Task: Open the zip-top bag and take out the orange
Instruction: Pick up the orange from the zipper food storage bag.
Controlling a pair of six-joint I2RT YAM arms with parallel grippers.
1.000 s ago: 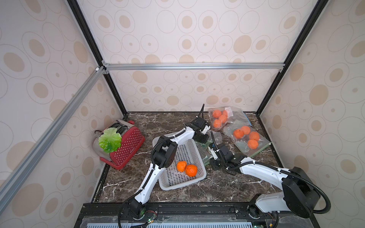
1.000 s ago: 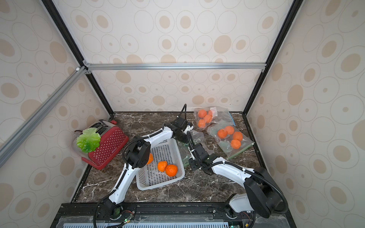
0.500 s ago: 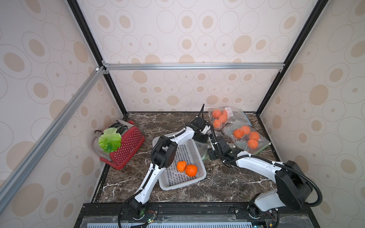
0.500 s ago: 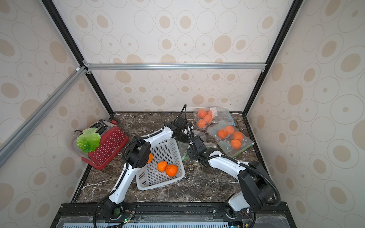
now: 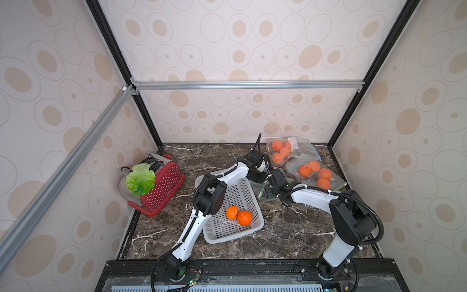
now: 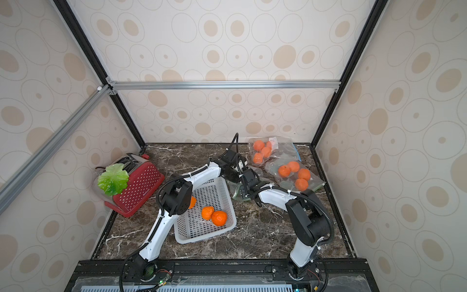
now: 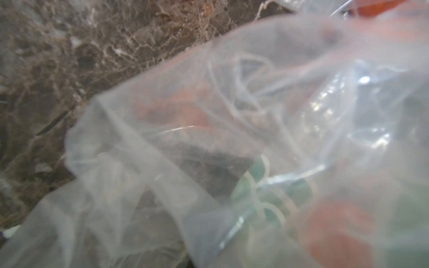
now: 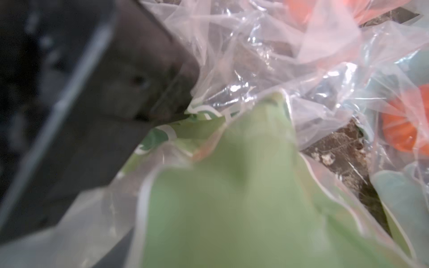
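Bright, even; wrist cams v. blurry.

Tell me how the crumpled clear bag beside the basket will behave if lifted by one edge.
The bag is thin, wrinkled film, so it will probably sag and fold rather than hold shape. Its glossy highlights suggest it may slip when pinched.

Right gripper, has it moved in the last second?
Yes. The right gripper has moved toward the back wall, from beside the white basket's long side up to level with its far corner.
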